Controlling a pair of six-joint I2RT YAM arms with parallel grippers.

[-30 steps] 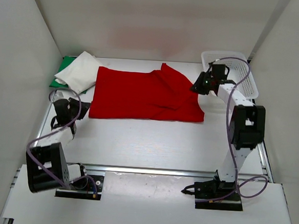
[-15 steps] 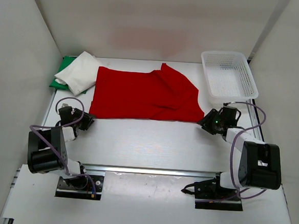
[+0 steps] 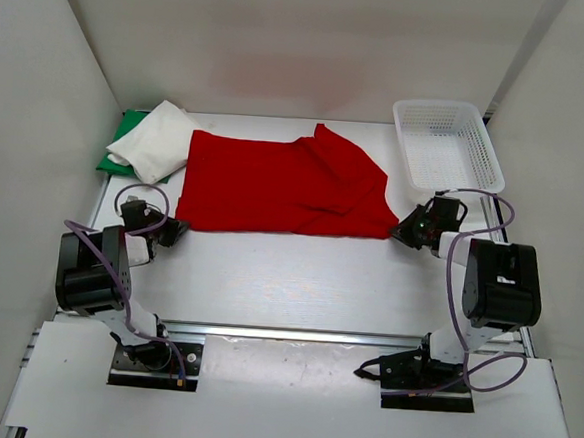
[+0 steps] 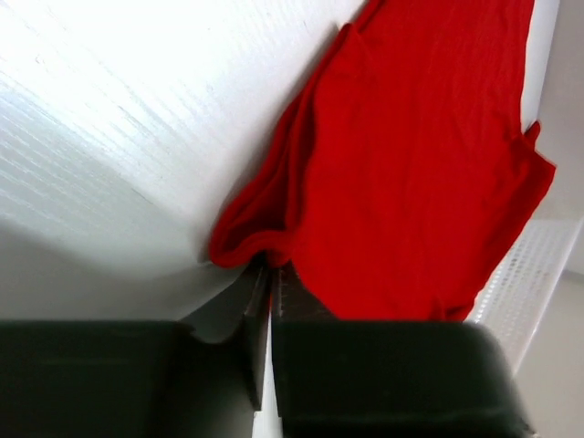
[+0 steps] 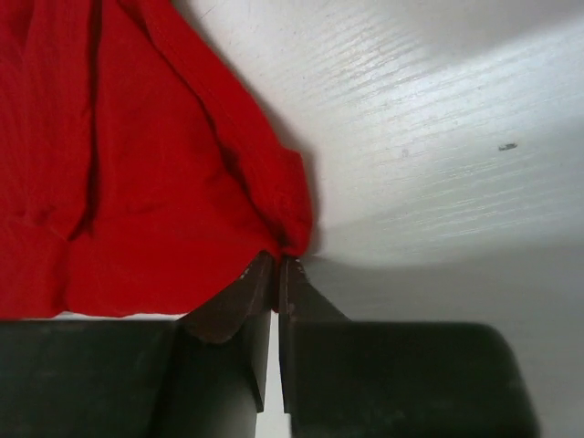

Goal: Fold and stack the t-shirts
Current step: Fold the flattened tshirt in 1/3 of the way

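The red t-shirt (image 3: 284,186) lies spread across the middle of the table, partly folded, with a flap laid over its right half. My left gripper (image 3: 176,227) is shut on its near left corner (image 4: 239,245). At the near right corner (image 5: 294,228) my right gripper (image 3: 403,234) is shut on the cloth as well. Both grippers sit low at the table surface. A folded white t-shirt (image 3: 157,140) rests on a green t-shirt (image 3: 123,144) at the back left.
A white mesh basket (image 3: 448,143) stands at the back right, just behind the right arm. White walls close in the table on the left, right and back. The arm bases sit on the metal rail (image 3: 294,334) at the near edge.
Both arms came down to the near corners of the red t-shirt; the right one moved from by the basket. Both grippers closed on the cloth.
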